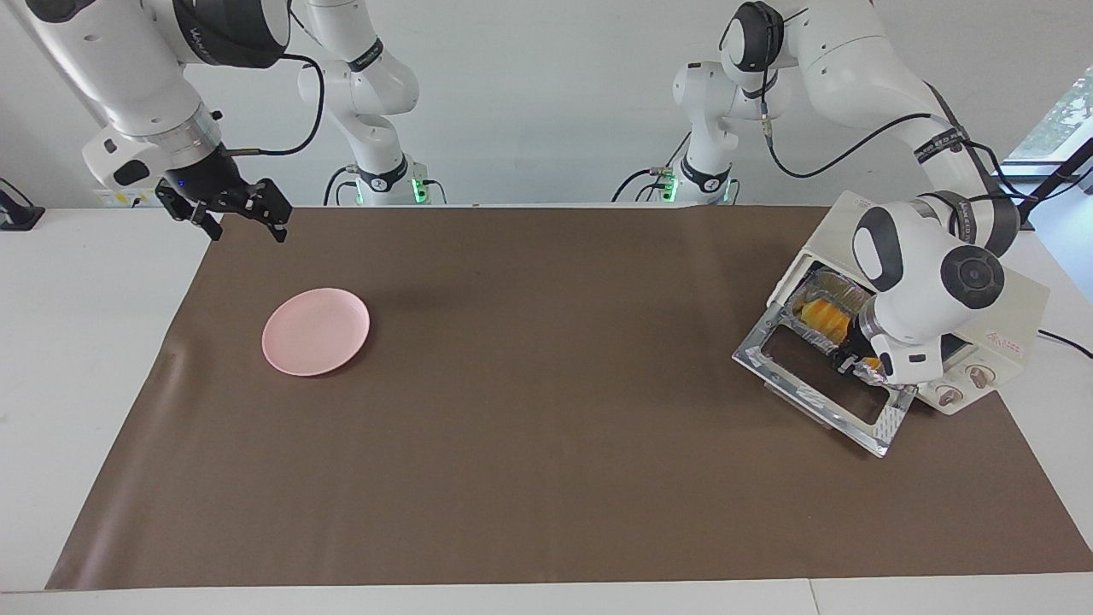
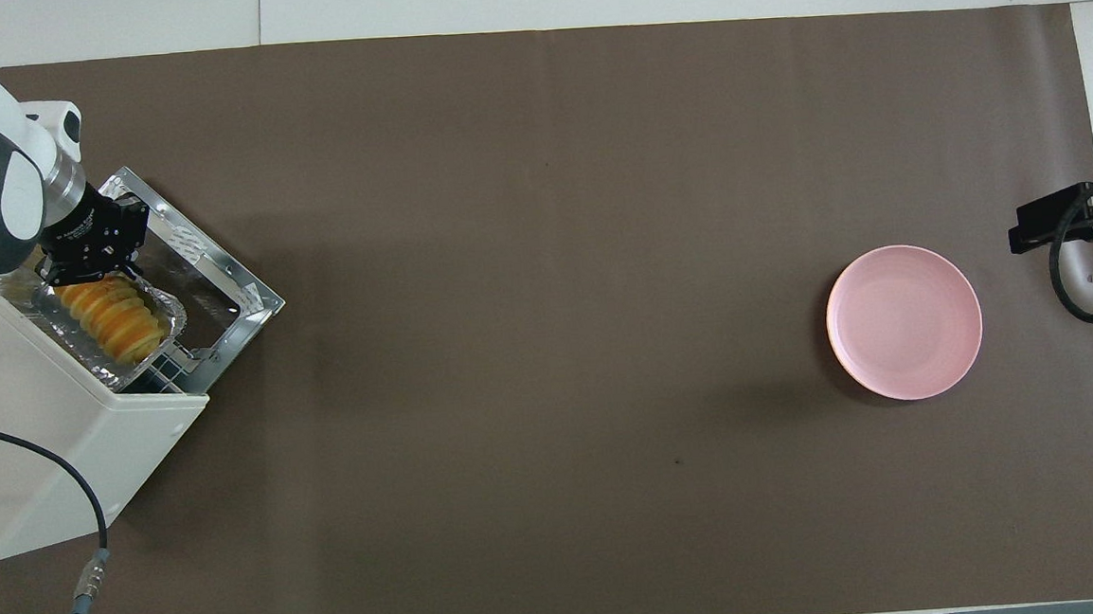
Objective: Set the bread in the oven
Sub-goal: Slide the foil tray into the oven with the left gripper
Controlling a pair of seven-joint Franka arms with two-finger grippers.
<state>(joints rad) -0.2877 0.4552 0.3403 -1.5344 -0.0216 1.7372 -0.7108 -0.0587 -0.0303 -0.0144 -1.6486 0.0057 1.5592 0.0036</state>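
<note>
The bread (image 2: pixel 120 319) is a golden ridged loaf lying in a silver foil tray (image 2: pixel 174 322). The tray sits in the mouth of the cream-white oven (image 2: pixel 41 423) at the left arm's end of the table. The oven's glass door (image 2: pixel 212 270) is dropped open. In the facing view the bread (image 1: pixel 824 318) shows inside the oven (image 1: pixel 1008 316), above the open door (image 1: pixel 820 384). My left gripper (image 1: pixel 856 363) is down at the tray's end farther from the robots, also seen from overhead (image 2: pixel 89 270). My right gripper (image 1: pixel 243 224) waits open and empty, raised over the right arm's end (image 2: pixel 1040 225).
A round pink plate (image 1: pixel 316 331) lies empty on the brown mat toward the right arm's end, also in the overhead view (image 2: pixel 903 321). The oven's cable (image 2: pixel 88 563) runs off toward the left arm's end of the table.
</note>
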